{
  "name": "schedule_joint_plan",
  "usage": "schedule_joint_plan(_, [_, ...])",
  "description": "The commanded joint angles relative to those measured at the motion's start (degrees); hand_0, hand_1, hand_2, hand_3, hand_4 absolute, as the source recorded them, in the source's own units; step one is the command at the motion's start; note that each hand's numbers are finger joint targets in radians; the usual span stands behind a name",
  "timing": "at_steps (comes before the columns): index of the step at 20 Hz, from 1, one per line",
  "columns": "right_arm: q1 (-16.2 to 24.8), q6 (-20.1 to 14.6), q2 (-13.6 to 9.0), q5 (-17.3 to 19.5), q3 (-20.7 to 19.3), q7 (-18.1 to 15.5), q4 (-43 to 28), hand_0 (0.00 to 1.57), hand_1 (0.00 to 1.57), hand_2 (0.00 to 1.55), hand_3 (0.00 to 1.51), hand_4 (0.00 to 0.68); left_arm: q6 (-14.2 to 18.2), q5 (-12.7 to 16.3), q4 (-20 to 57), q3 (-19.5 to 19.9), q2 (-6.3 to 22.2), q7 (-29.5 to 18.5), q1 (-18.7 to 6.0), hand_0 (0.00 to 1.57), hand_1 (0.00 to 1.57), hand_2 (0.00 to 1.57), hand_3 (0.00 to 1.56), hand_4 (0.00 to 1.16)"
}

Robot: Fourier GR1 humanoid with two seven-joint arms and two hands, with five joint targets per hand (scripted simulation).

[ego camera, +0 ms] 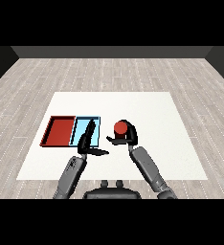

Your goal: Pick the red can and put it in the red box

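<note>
**Can grasped, tray not yet reached**

On the table's left, the red tray [60, 131] is seen without a can. The left hand [88, 139] is held with straight fingers over the light blue tray [95, 123]. The red can [119, 128] is enclosed by the right hand [128, 136], curled; transfer remains.

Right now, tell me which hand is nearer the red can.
Right. The right hand curls round the red can; the left hand is off to the can's left, over the light blue tray.
</note>
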Motion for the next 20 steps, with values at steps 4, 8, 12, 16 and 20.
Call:
schedule_joint_plan(4, [-0.4, -5.4, 0.1, -2.6, 5.8, -0.5, -0.6, 1.46, 1.46, 1.44, 1.39, 0.639, 3.3, 2.5, 5.3, -3.8, 0.0, 1.8, -4.0, 0.00, 0.00, 0.00, 0.00, 0.00])
schedule_joint_plan(8, [-0.3, -6.9, 0.1, -1.8, 7.5, -0.3, -1.2, 1.46, 1.46, 1.45, 1.38, 0.633, 5.7, 4.8, 8.0, -6.9, 0.0, -1.6, -3.8, 0.00, 0.00, 0.00, 0.00, 0.00])
schedule_joint_plan(12, [-1.1, -2.1, 0.1, -2.9, 3.8, -1.4, 0.5, 1.44, 1.44, 1.44, 1.39, 0.631, 1.5, 5.6, 12.0, -4.2, 0.0, -4.6, -2.5, 0.00, 0.00, 0.00, 0.00, 0.00])
schedule_joint_plan(16, [-4.7, -0.9, 0.1, -3.2, 2.1, -1.2, 4.3, 1.45, 1.45, 1.43, 1.38, 0.641, 7.1, 8.9, 19.0, -9.1, 0.0, -5.3, -10.1, 0.00, 0.00, 0.00, 0.00, 0.00])
schedule_joint_plan(20, [-8.8, -7.5, 0.1, -9.2, 7.5, -3.5, 6.7, 1.44, 1.44, 1.44, 1.38, 0.630, 6.5, 9.4, 17.6, -8.9, 0.0, -5.4, -8.6, 0.00, 0.00, 0.00, 0.00, 0.00])
